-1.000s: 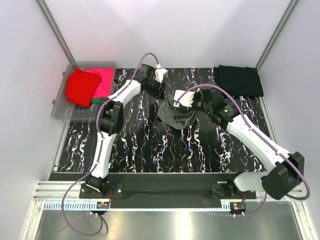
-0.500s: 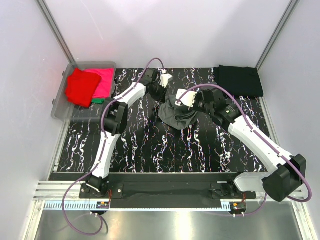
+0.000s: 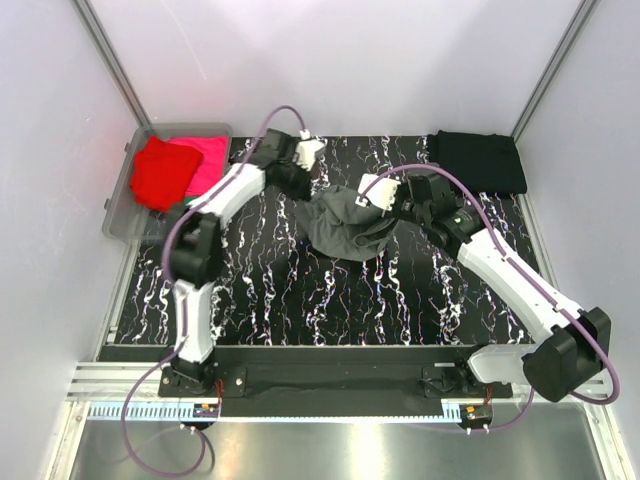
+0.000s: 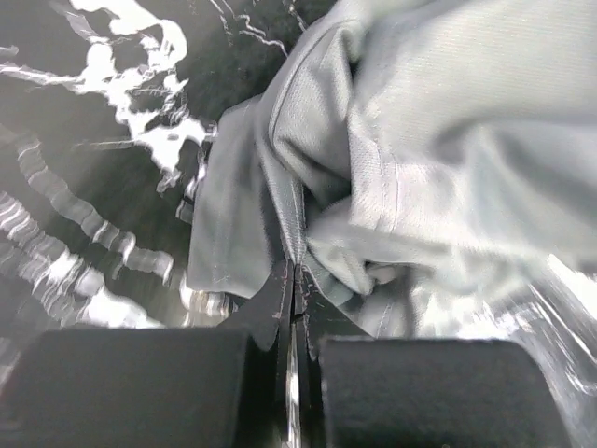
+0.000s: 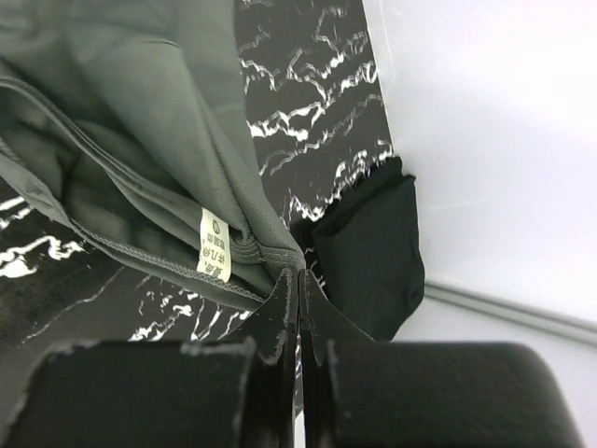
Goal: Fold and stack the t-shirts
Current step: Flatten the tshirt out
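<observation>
A dark grey t-shirt hangs bunched between both arms over the middle of the marbled table. My left gripper is shut on its left edge; the left wrist view shows a fold of that t-shirt pinched at the tips of the left gripper. My right gripper is shut on the right edge, with the collar seam and label of the shirt held at the right gripper. A folded black t-shirt lies at the back right, also visible as the black t-shirt behind the tips.
A clear bin at the back left holds red, pink and green cloth. White walls and metal posts close the table on three sides. The arm bases stand at the near edge.
The left gripper has closed on the grey t-shirt's left edge and pulled it leftward and up. The shirt now spreads wider between the two grippers. The right gripper stayed shut on it.
</observation>
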Robot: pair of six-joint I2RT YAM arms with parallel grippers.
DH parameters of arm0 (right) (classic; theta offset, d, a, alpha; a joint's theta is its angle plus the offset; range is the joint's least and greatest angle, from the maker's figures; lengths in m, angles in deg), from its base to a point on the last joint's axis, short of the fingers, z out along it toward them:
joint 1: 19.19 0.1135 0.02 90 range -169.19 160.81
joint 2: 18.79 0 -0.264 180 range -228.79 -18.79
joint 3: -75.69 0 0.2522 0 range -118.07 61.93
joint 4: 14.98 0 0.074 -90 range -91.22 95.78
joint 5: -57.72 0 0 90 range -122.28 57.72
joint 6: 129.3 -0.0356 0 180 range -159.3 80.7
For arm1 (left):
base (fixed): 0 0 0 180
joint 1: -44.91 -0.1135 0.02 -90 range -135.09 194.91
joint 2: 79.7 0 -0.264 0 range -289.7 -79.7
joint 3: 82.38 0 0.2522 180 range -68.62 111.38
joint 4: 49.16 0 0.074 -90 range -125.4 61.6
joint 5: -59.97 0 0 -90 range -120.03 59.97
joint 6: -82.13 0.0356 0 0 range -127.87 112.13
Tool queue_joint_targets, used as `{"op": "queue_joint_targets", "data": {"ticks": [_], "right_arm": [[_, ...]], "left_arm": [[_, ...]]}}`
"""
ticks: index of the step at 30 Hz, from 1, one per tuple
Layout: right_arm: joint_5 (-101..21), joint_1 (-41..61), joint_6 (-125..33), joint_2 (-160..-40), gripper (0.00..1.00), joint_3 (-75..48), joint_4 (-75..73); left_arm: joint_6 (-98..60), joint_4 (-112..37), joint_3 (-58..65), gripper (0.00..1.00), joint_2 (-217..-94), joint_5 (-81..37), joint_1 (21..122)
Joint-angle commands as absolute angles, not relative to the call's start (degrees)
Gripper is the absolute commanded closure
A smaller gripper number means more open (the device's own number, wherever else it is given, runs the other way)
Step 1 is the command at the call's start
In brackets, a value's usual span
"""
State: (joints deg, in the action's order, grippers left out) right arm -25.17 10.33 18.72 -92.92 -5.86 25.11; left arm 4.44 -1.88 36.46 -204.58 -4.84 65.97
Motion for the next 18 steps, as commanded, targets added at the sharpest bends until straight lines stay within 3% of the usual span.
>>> {"op": "queue_joint_targets", "data": {"ticks": [1,6,14,16,18], "right_arm": [[-22.97,7.97,17.65,-92.71,1.00,-4.78,22.78],[-24.28,3.14,15.81,-93.76,1.00,-1.62,22.78],[-27.01,-3.89,9.50,-104.03,0.99,-2.22,17.08],[-24.99,-5.82,6.33,-109.37,0.86,-6.33,16.45],[-22.28,-8.20,1.32,-112.73,0.78,-10.29,17.06]], "left_arm": [[7.76,-3.40,27.12,1.00,-189.41,-2.70,64.95],[10.14,-0.60,10.43,1.00,-174.72,-1.47,65.12],[10.23,3.19,3.80,1.00,-170.13,-6.02,65.56],[9.27,2.84,6.87,0.97,-172.32,-11.12,65.47],[8.91,2.48,12.90,0.84,-174.61,-13.84,64.95]]}}
